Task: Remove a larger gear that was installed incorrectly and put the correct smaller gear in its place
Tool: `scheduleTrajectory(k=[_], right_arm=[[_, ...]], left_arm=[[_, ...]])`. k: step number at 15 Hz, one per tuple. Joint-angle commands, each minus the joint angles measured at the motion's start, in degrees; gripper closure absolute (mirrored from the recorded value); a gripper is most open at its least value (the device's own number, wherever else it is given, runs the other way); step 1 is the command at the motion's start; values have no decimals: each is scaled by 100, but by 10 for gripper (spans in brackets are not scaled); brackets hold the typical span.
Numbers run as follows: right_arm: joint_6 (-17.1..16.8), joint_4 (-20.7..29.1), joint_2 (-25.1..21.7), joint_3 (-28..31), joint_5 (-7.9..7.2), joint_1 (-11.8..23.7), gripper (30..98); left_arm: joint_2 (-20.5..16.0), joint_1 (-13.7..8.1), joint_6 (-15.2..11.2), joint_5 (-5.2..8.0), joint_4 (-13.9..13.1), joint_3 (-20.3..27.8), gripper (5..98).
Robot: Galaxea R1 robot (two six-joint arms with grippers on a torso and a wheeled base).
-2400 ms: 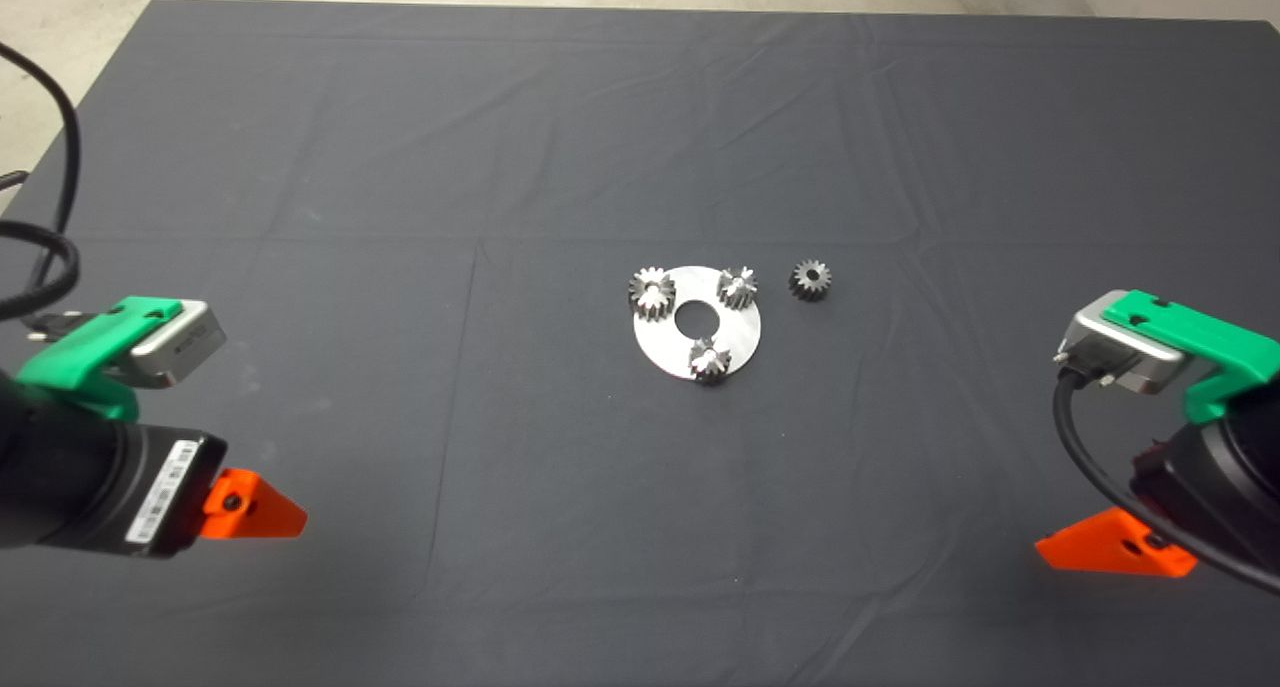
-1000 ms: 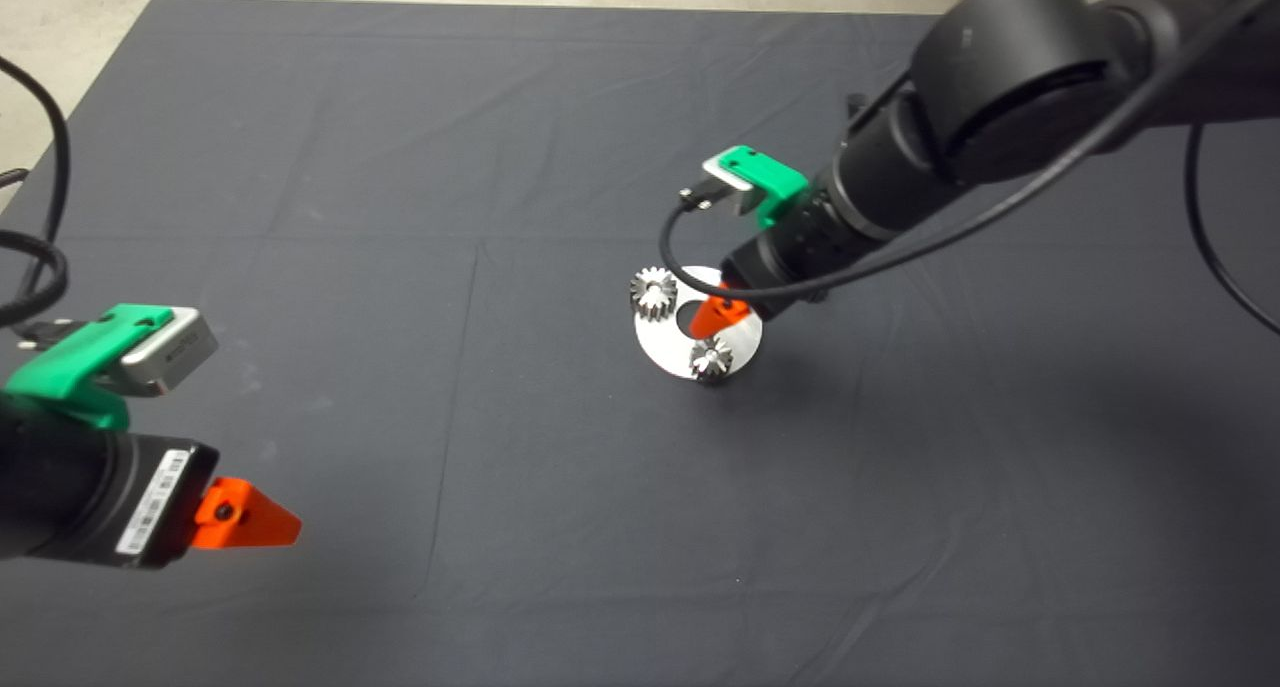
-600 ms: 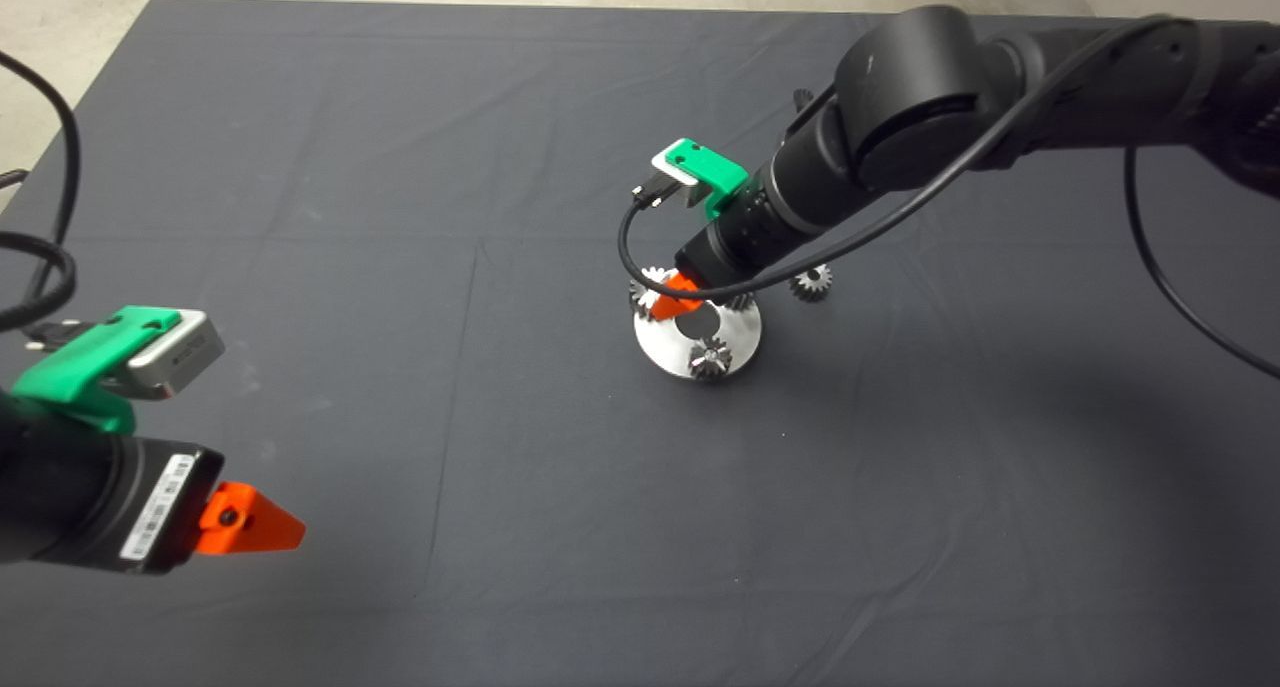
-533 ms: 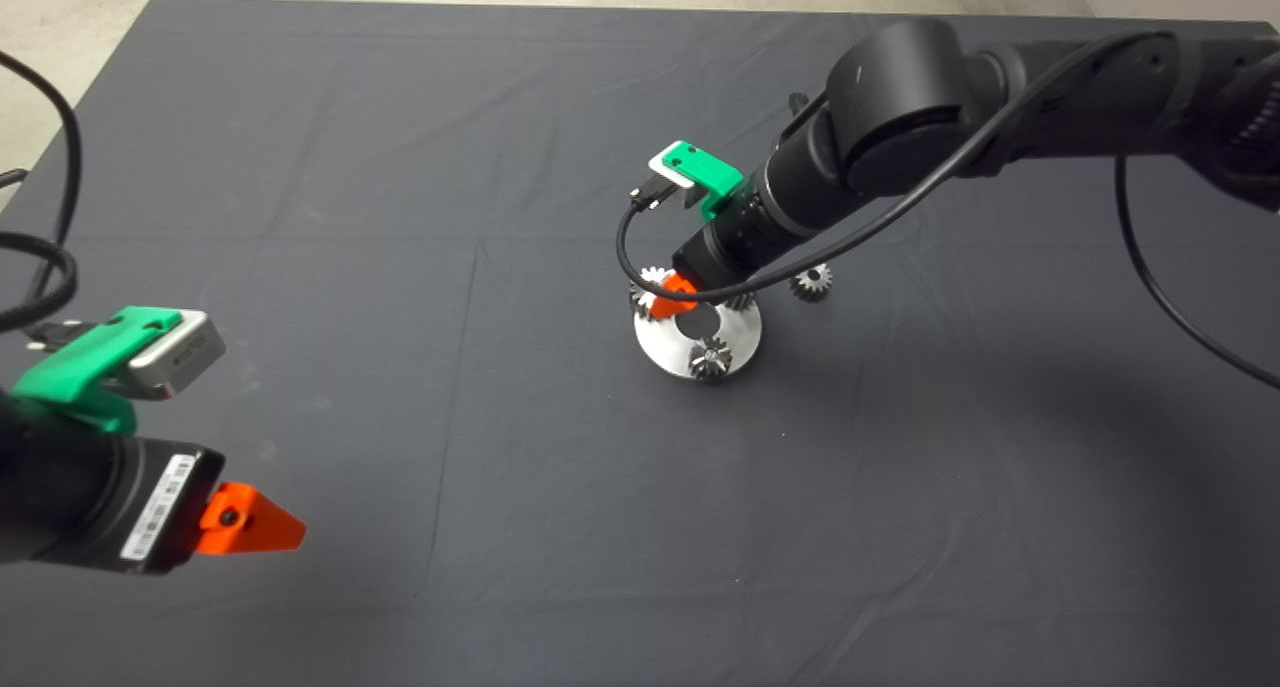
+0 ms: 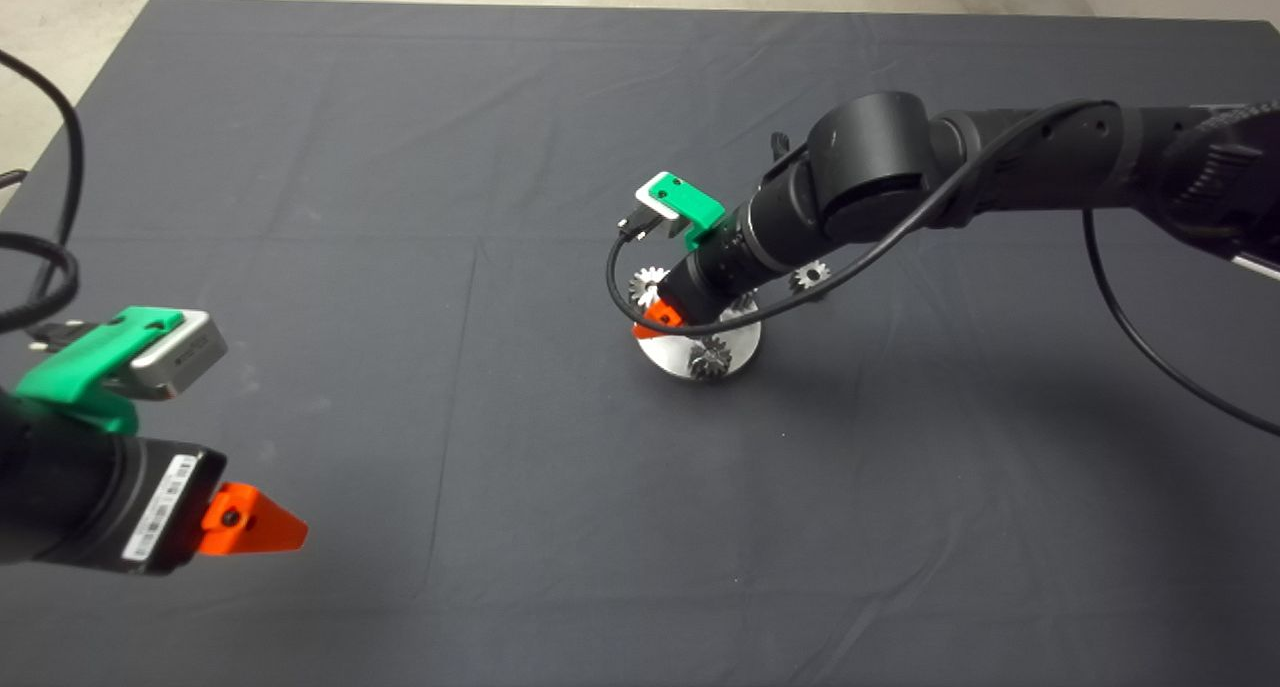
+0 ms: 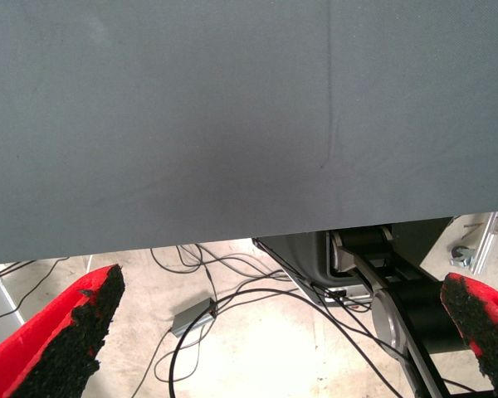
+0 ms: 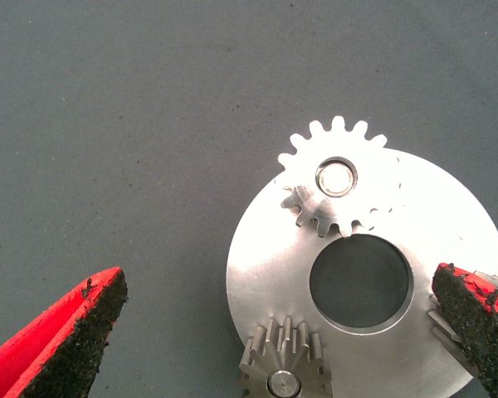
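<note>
The larger gear (image 7: pixel 339 178) sits on a pin at the edge of a round steel disc (image 7: pixel 266 274), silvery and wide. In the head view the larger gear (image 5: pixel 648 284) is at the disc's (image 5: pixel 738 352) far left. My right gripper (image 7: pixel 278 275) hangs open over the disc, one finger on each side of it and touching nothing. From above, the right gripper (image 5: pixel 660 317) is just right of the larger gear. The smaller gear (image 5: pixel 810 275) lies on the mat right of the disc, partly behind the arm. My left gripper (image 5: pixel 252 523) waits open at the lower left.
A shiny star-faced gear (image 7: pixel 282 369) stands on the disc's near edge, seen from above as the star-faced gear (image 5: pixel 709 357). A second one is mostly hidden by the right arm. The left wrist view shows the left gripper (image 6: pixel 282 286) over the mat edge (image 6: pixel 232 236) and floor cables.
The right arm swung in from the lower right, reached over the disc and lowered, its open fingers shifting left toward the larger gear. The left arm stayed put.
</note>
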Motion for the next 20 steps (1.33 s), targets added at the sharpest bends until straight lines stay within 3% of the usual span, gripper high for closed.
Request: scheduleTrajectory(k=[1, 6, 14, 20], right_arm=[[-3, -386, 32, -77, 42, 27, 308], [-3, -1007, 120, -85, 33, -175, 309], [-10, -1051, 456, -720, 40, -228, 308], [-9, -1059, 542, -885, 42, -333, 308]], left_arm=[[-18, -72, -7, -3, -74, 103, 55], [-18, -72, -3, -3, -74, 112, 55], [-26, -72, 2, -3, -74, 112, 55], [9, -72, 11, -11, -80, 112, 55]])
